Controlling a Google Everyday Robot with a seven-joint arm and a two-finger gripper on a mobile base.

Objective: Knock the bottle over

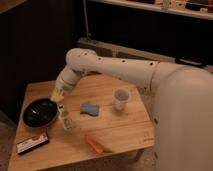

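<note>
The bottle [64, 118] stands upright on the wooden table [120, 130], left of centre, clear with a white cap. My gripper [56, 94] is at the end of the white arm, just above and slightly left of the bottle's cap, over the edge of the black bowl [39, 112]. It holds nothing that I can see.
A blue cloth [90, 109] lies right of the bottle. A translucent whitish cup [120, 99] stands further right. A carrot [94, 143] lies near the front edge. A red and white packet [32, 143] lies at the front left corner.
</note>
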